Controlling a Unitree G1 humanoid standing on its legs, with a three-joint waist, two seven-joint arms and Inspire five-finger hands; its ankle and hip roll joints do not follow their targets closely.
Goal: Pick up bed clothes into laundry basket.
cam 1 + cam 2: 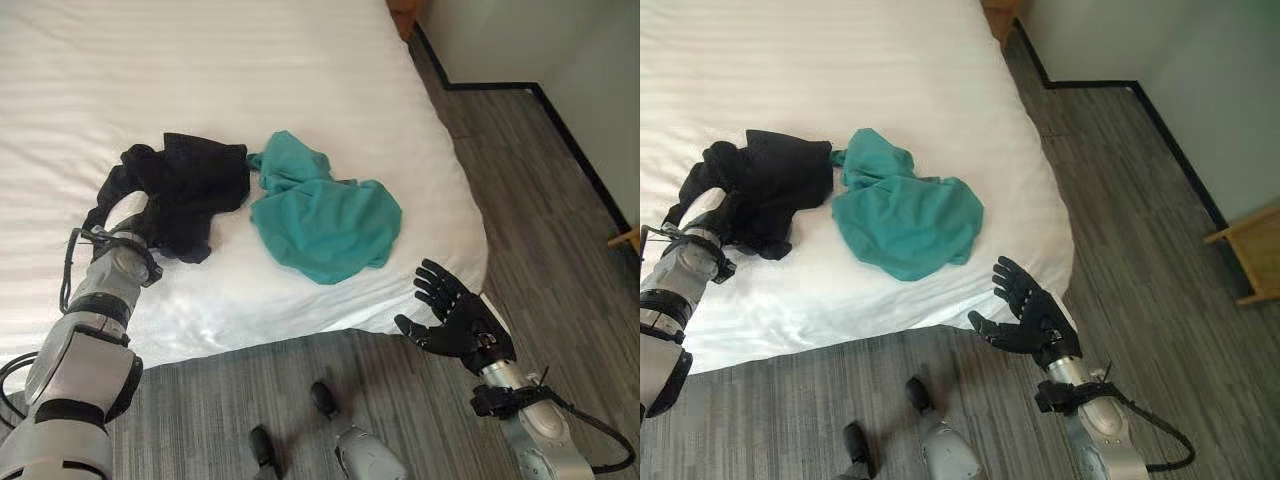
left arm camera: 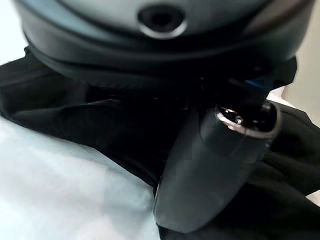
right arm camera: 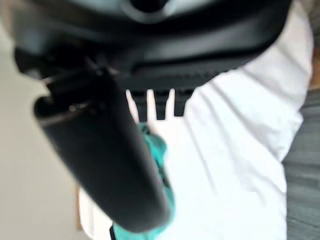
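On bed's near left, left hand [image 2: 215, 165] is burying into black garment [image 1: 190, 190] to grab it, grip unclear; right hand [image 1: 455, 318] is waiting wide open.

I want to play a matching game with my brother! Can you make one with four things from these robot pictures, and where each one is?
Things:
1. black garment
2. teal garment
3. left hand
4. right hand

Places:
A. open, palm up, at the corner of the bed, fingers over the bed
B. spread out near the bed's corner, beside the dark cloth
C. bunched up on the bed, on the robot's left
D. buried in the dark cloth

Pairs: 1-C, 2-B, 3-D, 4-A
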